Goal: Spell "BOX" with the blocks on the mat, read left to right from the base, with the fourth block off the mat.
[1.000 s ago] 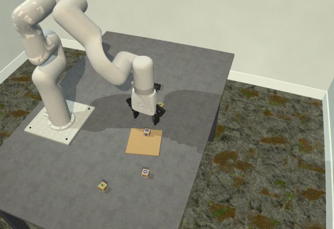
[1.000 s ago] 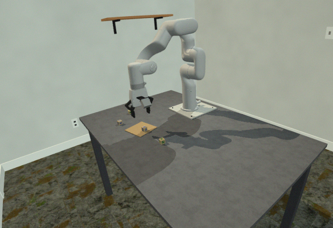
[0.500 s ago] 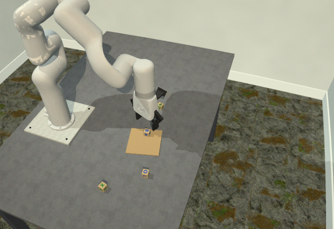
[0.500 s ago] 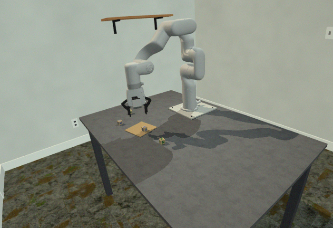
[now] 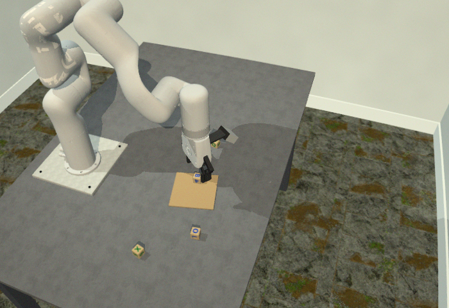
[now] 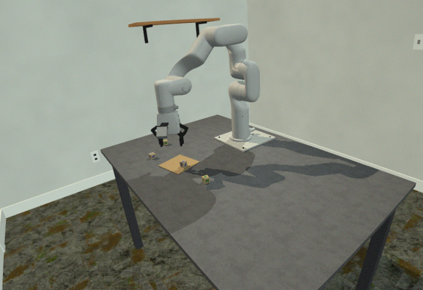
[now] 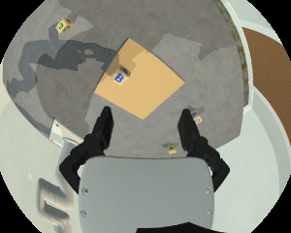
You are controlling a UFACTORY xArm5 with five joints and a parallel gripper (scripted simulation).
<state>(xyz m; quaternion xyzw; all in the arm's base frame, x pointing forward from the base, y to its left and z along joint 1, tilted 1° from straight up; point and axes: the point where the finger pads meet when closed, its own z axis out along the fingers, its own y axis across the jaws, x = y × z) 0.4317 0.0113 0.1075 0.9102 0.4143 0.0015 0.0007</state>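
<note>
A tan mat (image 5: 192,197) (image 6: 170,166) (image 7: 152,87) lies on the grey table. The B block (image 5: 197,177) (image 6: 183,164) (image 7: 119,77) sits on the mat near its edge, blue letter up. The O block (image 5: 195,232) (image 6: 151,155) (image 7: 197,117) and the X block (image 5: 138,250) (image 6: 165,141) (image 7: 172,149) lie off the mat on the table. A fourth block with a green letter (image 5: 215,144) (image 6: 205,179) (image 7: 64,25) lies off the mat on the other side. My gripper (image 5: 198,166) (image 6: 170,141) (image 7: 146,116) is open and empty, hanging above the table close to the B block.
The robot's base plate (image 5: 79,171) (image 6: 244,141) is bolted to the table (image 5: 68,232) (image 6: 287,219) beside the mat. The table edge (image 5: 269,217) runs a little beyond the mat. A wooden shelf (image 6: 174,22) hangs high on the wall.
</note>
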